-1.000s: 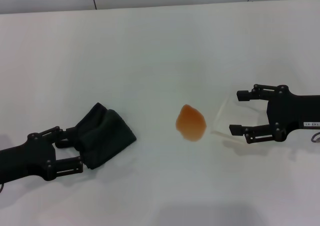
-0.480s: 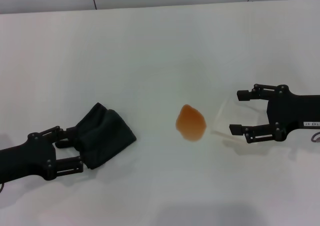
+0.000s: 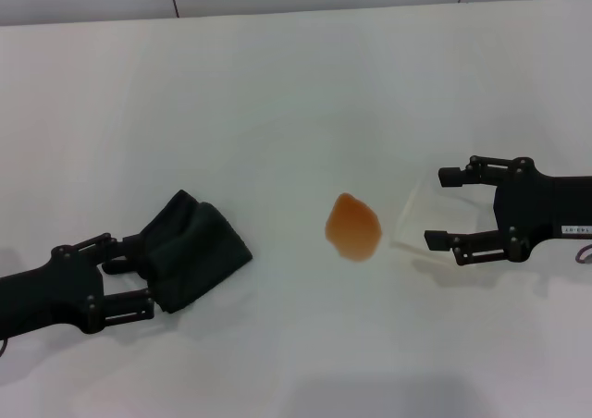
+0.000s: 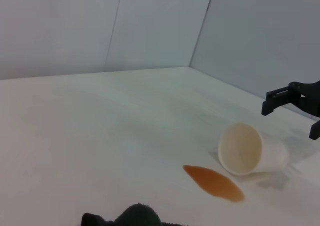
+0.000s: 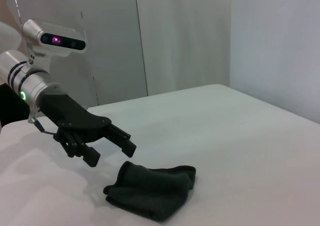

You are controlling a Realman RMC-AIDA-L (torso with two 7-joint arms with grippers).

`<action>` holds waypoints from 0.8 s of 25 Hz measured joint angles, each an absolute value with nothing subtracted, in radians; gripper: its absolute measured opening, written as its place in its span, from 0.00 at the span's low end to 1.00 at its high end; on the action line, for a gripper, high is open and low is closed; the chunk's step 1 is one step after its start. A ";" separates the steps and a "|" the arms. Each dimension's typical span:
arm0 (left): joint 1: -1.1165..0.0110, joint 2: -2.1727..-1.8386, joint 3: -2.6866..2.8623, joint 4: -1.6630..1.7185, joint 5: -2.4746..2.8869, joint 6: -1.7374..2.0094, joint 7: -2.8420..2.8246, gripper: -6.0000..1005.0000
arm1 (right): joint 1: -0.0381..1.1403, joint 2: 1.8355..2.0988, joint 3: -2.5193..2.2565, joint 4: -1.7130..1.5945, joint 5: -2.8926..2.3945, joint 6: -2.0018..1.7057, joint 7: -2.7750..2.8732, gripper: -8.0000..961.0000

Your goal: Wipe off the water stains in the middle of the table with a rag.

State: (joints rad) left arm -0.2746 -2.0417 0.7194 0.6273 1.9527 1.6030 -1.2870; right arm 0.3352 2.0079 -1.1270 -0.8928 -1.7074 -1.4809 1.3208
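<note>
The orange water stain (image 3: 352, 227) lies mid-table on the white table (image 3: 277, 94); it also shows in the left wrist view (image 4: 215, 183). The black rag (image 3: 194, 253) lies bunched to its left and shows in the right wrist view (image 5: 152, 188). My left gripper (image 3: 139, 275) is open at the rag's near end, its fingers spread on either side; the right wrist view shows this gripper (image 5: 112, 151) held just beside the rag, not closed on it. My right gripper (image 3: 444, 207) is open to the right of the stain, its fingers spread above and behind a tipped cup.
A white cup (image 3: 425, 219) lies on its side just right of the stain, its mouth toward the stain (image 4: 247, 150). The right gripper (image 4: 290, 118) shows behind it. Grey wall panels stand beyond the table's far edge.
</note>
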 joint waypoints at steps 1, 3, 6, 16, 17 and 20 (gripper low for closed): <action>-0.275 -2.042 0.719 0.627 1.953 1.603 -1.287 0.89 | 0.335 2.008 -1.127 -0.893 -1.707 -1.481 1.321 0.89; -0.275 -2.042 0.719 0.627 1.953 1.603 -1.287 0.89 | 0.334 2.008 -1.127 -0.893 -1.707 -1.481 1.321 0.89; -0.275 -2.042 0.719 0.627 1.953 1.603 -1.289 0.89 | 0.334 2.008 -1.128 -0.893 -1.707 -1.481 1.321 0.89; -0.275 -2.042 0.719 0.627 1.953 1.603 -1.297 0.89 | 0.335 2.008 -1.128 -0.893 -1.707 -1.482 1.320 0.89; -0.275 -2.042 0.719 0.627 1.953 1.603 -1.299 0.89 | 0.335 2.008 -1.127 -0.893 -1.707 -1.482 1.320 0.89; -0.275 -2.042 0.719 0.627 1.953 1.603 -1.299 0.89 | 0.336 2.008 -1.127 -0.893 -1.707 -1.482 1.320 0.88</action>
State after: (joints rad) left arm -0.2755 -2.0417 0.7194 0.6274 1.9528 1.6029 -1.2989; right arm 0.3357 2.0080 -1.1275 -0.8928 -1.7073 -1.4819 1.3198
